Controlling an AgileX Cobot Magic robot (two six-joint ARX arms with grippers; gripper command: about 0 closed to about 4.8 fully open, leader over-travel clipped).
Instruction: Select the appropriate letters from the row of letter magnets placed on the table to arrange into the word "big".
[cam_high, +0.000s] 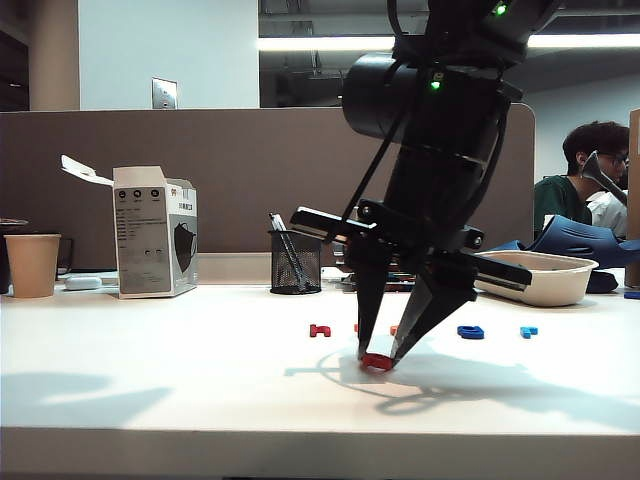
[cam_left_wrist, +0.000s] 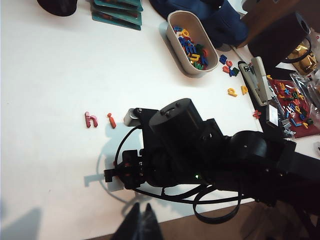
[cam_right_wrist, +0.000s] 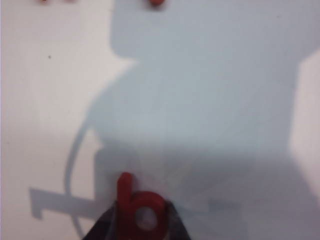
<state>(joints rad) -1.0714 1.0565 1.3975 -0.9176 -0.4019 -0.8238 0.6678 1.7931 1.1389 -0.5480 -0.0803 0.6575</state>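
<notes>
The right tool (cam_high: 378, 360) stood low at the centre of the exterior view, its tips clamped on the red "b" (cam_right_wrist: 137, 210) at the white tabletop (cam_high: 150, 370), in front of the row. The step looked like placing the first letter; next it would need to let go and fetch the "i" (cam_left_wrist: 111, 120). The left tool (cam_left_wrist: 141, 227) hung aside, seemingly pinched together and empty.

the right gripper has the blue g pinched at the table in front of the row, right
Not quite: the right gripper pinches the red b, not a blue g. The right wrist view shows the red letter between its fingertips. The dark blue g lies in the row behind. The rest holds: the grip is at the table, in front of the row.
</notes>
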